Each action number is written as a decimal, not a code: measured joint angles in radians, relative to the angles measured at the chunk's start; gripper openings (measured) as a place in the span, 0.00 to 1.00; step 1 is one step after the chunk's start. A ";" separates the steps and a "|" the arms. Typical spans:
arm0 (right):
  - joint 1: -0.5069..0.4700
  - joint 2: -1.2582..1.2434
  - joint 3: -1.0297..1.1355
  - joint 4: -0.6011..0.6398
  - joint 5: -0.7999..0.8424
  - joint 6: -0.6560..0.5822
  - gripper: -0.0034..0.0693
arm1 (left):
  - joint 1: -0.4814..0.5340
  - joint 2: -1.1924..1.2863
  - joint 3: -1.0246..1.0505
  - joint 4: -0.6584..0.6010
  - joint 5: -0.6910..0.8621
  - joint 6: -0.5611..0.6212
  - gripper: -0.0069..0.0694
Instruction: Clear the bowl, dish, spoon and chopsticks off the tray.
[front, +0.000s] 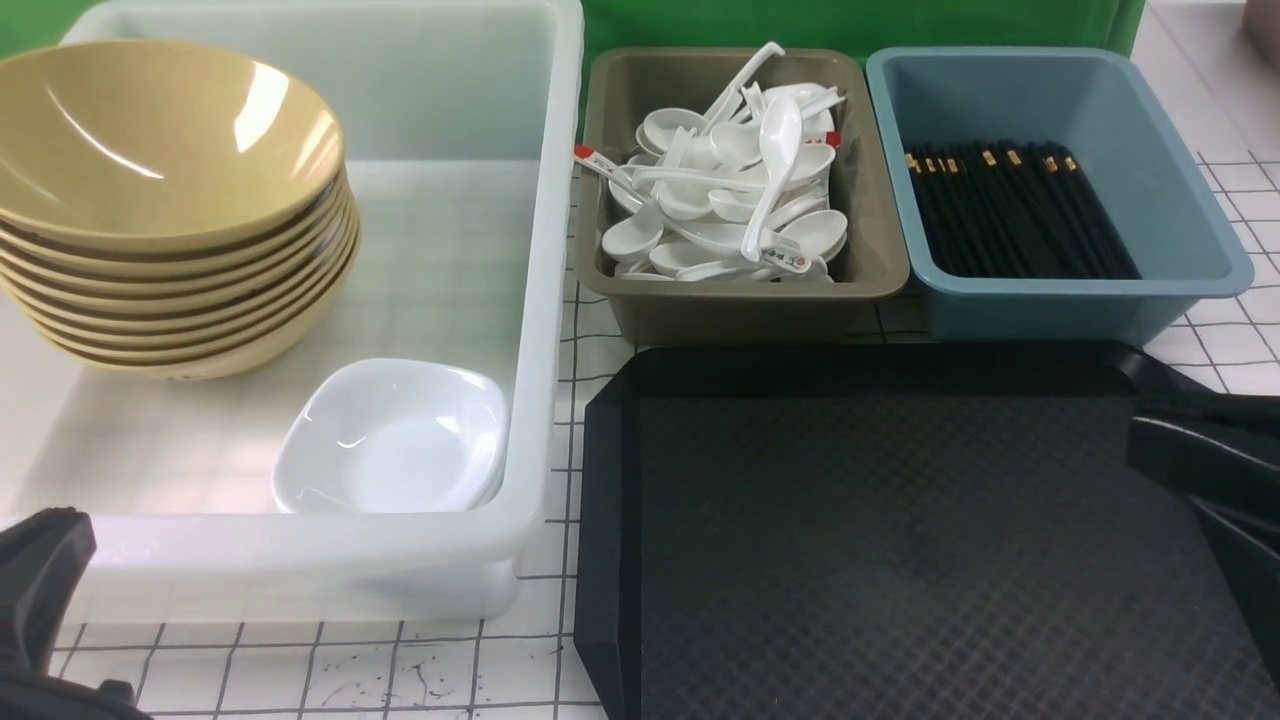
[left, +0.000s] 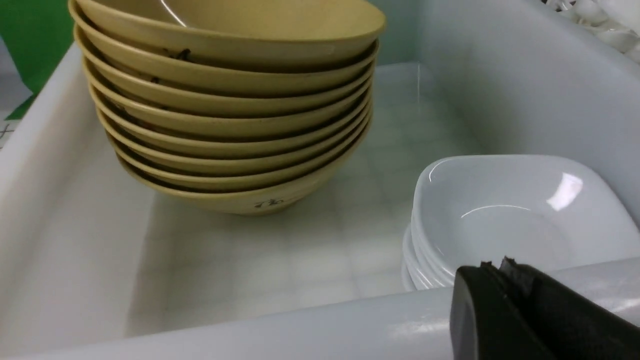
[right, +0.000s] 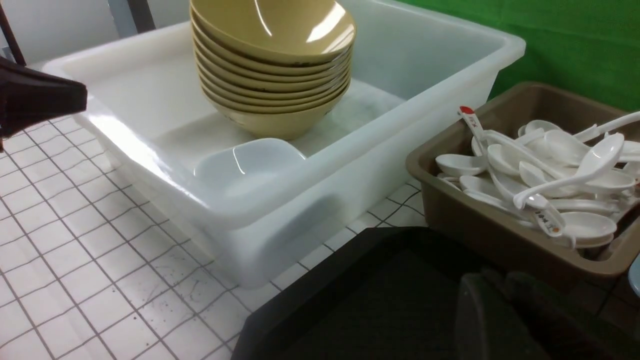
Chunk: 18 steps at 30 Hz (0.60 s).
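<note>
The tray is seen bare at the worktop's near edge. The bowl is stacked in the tub at the left, the dish beside it. Spoons are piled in the brown bin (chopsticks in the blue bin). The left hand is closed, empty, over the tub's near rim. The right hand is nearly closed, with nothing seen in it.

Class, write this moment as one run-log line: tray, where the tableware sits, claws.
tray: bare | bowl: atop stack in tub | dish: in tub | left claw: shut, empty
</note>
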 joint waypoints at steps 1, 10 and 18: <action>0.000 0.000 0.000 0.000 -0.001 0.000 0.17 | 0.000 0.000 0.001 0.000 0.015 -0.002 0.07; 0.000 -0.002 0.021 0.003 -0.032 0.000 0.18 | 0.000 0.000 0.001 0.000 0.053 -0.007 0.07; -0.077 -0.216 0.294 -0.024 -0.191 0.004 0.17 | 0.000 0.000 0.002 -0.004 0.062 -0.007 0.07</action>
